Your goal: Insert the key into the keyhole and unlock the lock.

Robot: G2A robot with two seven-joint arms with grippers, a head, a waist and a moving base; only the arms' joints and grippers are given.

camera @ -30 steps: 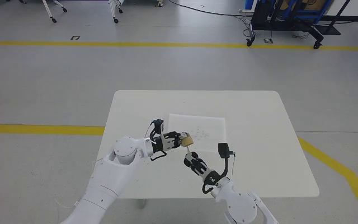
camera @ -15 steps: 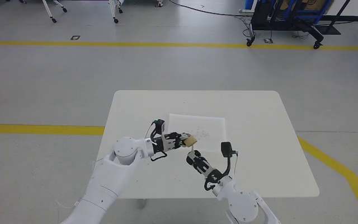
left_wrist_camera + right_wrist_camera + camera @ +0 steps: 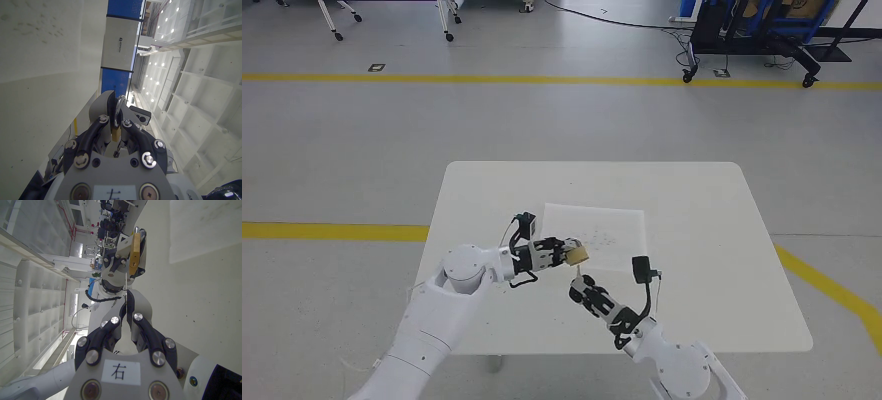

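A brass padlock [image 3: 577, 255] with a silver shackle [image 3: 119, 110] is held above the white table [image 3: 692, 200], with my left gripper [image 3: 560, 250] shut on it. In the right wrist view the padlock [image 3: 134, 253] is turned so its keyhole [image 3: 134, 264] faces my right gripper [image 3: 126, 294]. That gripper is shut on a thin silver key [image 3: 126, 283], whose blade points at the lock. The key's tip lies just short of the lock's end face and a little to one side of the keyhole. In the top view the right gripper [image 3: 582, 290] sits just in front of the padlock.
A white sheet [image 3: 594, 225] lies flat on the table just behind the two grippers. The table's front edge [image 3: 542, 352] runs close under both arms. Bare tabletop stretches to the right [image 3: 722, 260].
My right gripper with the key has shifted slightly left, staying just in front of the padlock. The left gripper and padlock have hardly moved.
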